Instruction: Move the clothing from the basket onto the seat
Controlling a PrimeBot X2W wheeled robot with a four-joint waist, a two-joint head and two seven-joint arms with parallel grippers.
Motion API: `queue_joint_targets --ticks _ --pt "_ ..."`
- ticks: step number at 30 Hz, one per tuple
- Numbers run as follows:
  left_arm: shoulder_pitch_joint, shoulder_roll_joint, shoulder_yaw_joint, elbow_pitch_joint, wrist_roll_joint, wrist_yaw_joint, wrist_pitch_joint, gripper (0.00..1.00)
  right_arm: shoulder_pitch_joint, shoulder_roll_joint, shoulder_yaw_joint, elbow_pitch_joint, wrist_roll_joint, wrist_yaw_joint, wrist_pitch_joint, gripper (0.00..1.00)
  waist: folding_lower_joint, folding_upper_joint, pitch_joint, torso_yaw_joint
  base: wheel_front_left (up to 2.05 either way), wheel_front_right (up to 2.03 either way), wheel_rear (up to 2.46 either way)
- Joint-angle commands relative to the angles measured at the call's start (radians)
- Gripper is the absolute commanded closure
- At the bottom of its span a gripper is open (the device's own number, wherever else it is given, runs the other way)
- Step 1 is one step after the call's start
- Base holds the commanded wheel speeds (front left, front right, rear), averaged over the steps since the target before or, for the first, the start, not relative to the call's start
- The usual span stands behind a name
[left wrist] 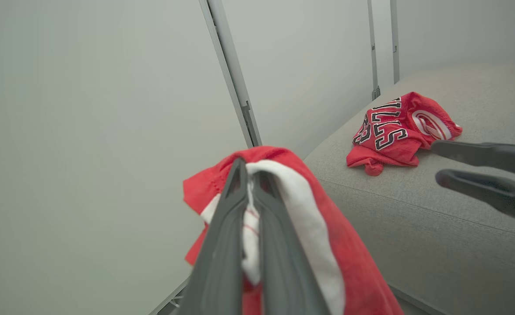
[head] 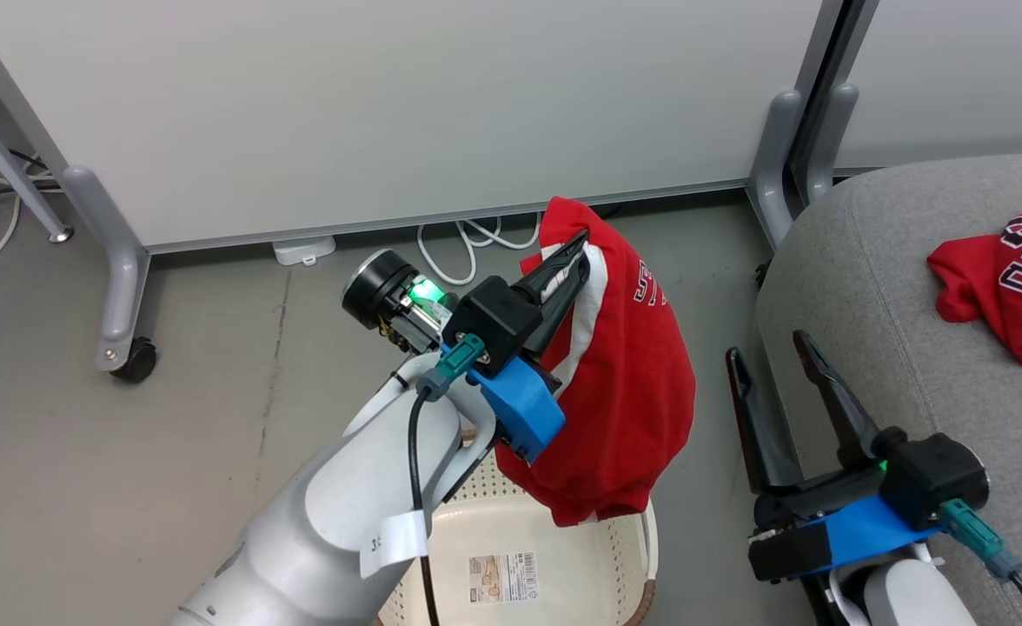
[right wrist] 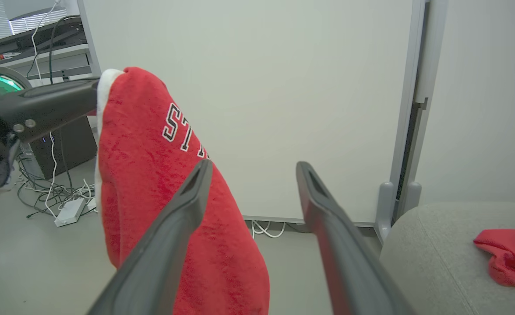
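Large grey fabric-upholstered seat (head: 876, 287) stood right of cream-white perforated plastic basket (head: 628, 546). Above basket hung red white-striped jersey (head: 641, 391), pinched in closed left gripper (head: 580, 242). On seat, well right of basket, lay second crumpled red lettered jersey (head: 998, 278). Right of basket hovered right gripper (head: 766, 345), fingers apart, empty.

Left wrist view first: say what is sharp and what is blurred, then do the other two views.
Left wrist view: the left claw and held jersey are soft up close; the seat jersey has crisp lettering. Right wrist view: the right claw blurs toward the bottom edge; the held jersey's letters are sharp. Head view: sharp throughout, even light.
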Motion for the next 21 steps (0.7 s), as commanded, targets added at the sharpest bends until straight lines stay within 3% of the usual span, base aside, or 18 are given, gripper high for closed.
queue_joint_targets --ticks 1,10,21 --pt "-0.011 -0.002 0.006 -0.002 0.008 -0.003 -0.005 1.00 -0.021 -0.002 0.020 -0.005 0.003 0.000 -0.003 0.00 0.0000 -0.0001 0.004 0.002 0.00 0.00 0.00" --pt "-0.026 -0.005 0.008 0.001 0.016 -0.007 -0.005 1.00 -0.085 -0.002 0.172 0.014 0.018 0.000 -0.003 0.00 0.0000 -0.0001 0.028 0.009 0.00 0.00 0.00" --pt "-0.050 -0.014 0.003 -0.008 0.028 -0.009 -0.005 1.00 -0.236 0.013 0.248 0.151 -0.021 0.000 -0.003 0.00 0.0000 -0.0001 0.074 0.025 0.00 0.00 0.00"
